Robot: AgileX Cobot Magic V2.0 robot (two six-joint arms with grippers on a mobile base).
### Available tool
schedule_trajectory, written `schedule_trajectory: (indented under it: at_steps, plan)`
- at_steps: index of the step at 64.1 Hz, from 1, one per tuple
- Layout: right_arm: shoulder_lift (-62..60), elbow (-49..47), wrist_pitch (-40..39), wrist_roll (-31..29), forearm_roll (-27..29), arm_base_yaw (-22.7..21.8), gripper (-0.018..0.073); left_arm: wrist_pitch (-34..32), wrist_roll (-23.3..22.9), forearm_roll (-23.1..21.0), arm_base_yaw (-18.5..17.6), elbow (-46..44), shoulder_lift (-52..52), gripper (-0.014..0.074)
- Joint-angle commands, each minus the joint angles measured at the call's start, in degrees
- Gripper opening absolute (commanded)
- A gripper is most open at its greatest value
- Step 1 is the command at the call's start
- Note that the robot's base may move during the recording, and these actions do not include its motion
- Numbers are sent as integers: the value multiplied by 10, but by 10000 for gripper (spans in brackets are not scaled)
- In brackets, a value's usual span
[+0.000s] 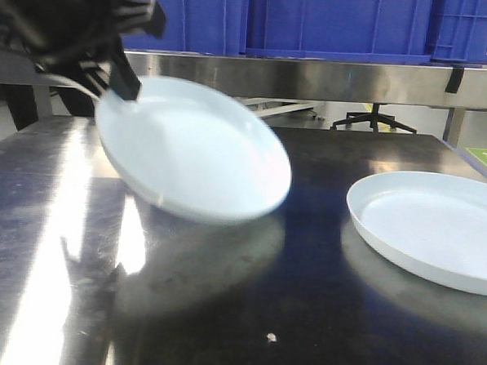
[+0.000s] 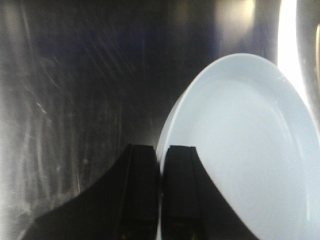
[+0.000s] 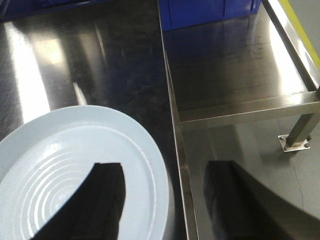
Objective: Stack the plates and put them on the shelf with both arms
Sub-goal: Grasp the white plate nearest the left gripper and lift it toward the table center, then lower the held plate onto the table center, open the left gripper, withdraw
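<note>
The left tool (image 2: 160, 175) is pinched narrow on the rim of one plate (image 1: 196, 151), holding it tilted above the counter (image 1: 220, 312). The second plate (image 1: 437, 225) lies flat on the counter well to the right. The right tool (image 3: 162, 167) hangs spread wide above it, one finger over the plate and the other past the counter edge. Behind, the steel shelf (image 1: 314, 76) carries blue crates (image 1: 333, 24).
</note>
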Motion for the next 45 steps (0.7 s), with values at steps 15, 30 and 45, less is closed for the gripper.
schedule_trajectory:
  at_steps: [15,30,45]
  plan:
    - [-4,-21,-41,-4,-1,0,464,-44,-3,-20,-11,-21,55,100]
    - [-4,-21,-40,-4,-1,0,464,-19,13,-16,-11,-22,65,370]
    - [-4,-21,-40,-4,-1,0,464,56,13,1,-10,-62,52,411]
